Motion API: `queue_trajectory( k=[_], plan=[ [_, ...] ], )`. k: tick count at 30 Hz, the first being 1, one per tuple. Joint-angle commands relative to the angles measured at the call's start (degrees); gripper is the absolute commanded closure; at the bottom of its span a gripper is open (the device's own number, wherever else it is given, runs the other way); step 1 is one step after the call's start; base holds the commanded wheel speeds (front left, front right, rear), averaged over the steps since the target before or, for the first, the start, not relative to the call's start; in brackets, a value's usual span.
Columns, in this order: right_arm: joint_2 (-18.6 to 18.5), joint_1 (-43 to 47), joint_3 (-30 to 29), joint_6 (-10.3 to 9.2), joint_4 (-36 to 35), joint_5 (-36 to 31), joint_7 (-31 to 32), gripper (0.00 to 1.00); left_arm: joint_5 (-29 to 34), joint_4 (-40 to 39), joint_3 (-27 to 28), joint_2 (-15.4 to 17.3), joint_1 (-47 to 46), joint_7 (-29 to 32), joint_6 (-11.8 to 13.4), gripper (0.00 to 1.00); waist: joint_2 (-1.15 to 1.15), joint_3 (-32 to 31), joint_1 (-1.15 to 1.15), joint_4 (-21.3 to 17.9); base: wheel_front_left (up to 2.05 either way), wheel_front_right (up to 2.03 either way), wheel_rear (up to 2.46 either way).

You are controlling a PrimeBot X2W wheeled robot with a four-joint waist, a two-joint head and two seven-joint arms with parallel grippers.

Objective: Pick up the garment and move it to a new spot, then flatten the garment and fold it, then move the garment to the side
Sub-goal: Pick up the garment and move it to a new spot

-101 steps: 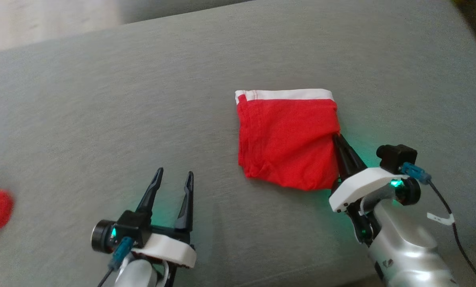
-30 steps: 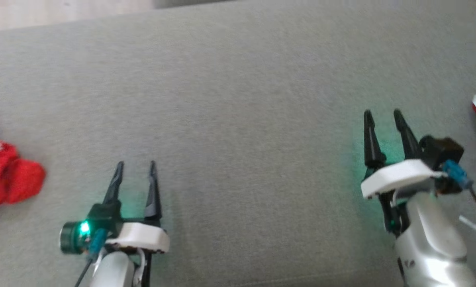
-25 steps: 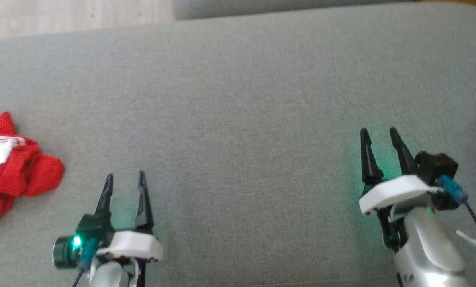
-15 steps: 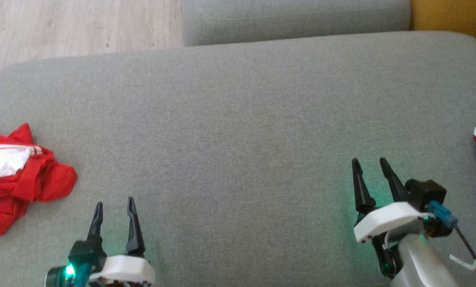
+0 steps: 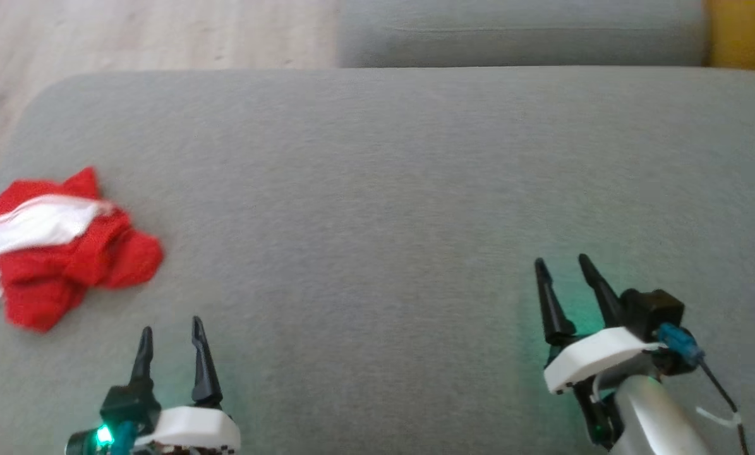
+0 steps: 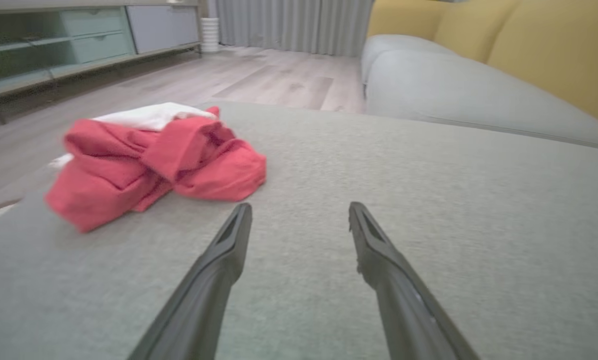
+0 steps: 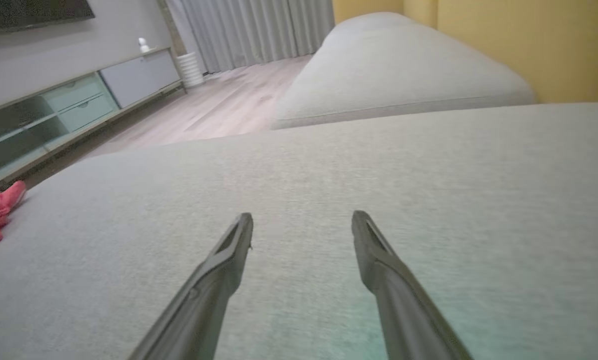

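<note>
Head view: red and white garment [image 5: 67,253] lies bunched on the gray sofa [image 5: 377,189].
Left tool [image 5: 170,325]: open, empty, near the garment.
Right tool [image 5: 560,259]: open, empty.

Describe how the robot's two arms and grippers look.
Both the left gripper and right gripper have two long, dark, tapered fingers on a curved white housing with a green light. The right arm's silver forearm carries a black camera block, a blue connector, a black cable and a white tie.

Home living rm: grey sofa [image 5: 415,189], TV cabinet [image 7: 78,100], curtains [image 7: 258,30], wood floor [image 7: 228,105].
</note>
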Motion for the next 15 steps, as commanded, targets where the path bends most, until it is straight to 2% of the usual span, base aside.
queue_trajectory(
  k=[1,8,15],
  plan=[
    [0.07,-1.44,1.93,-0.04,-2.02,0.18,-0.38,0.00,-0.42,-1.55,2.08,0.45,-2.19,-0.15,0.39,0.00,0.00,0.63,0.00,3.58,0.00,0.00,0.00],
    [0.07,-3.02,7.06,-0.04,-2.22,-0.69,-0.38,0.00,-2.42,-1.28,6.09,0.45,-0.38,-0.15,0.98,0.00,0.00,1.99,0.00,12.33,0.00,0.00,0.00],
    [0.07,-4.20,10.85,-0.04,-1.78,0.44,-0.38,0.00,-4.49,-1.08,10.02,0.45,1.52,-0.15,0.68,0.00,0.00,2.79,0.00,15.24,0.00,0.00,0.00]
  ],
)
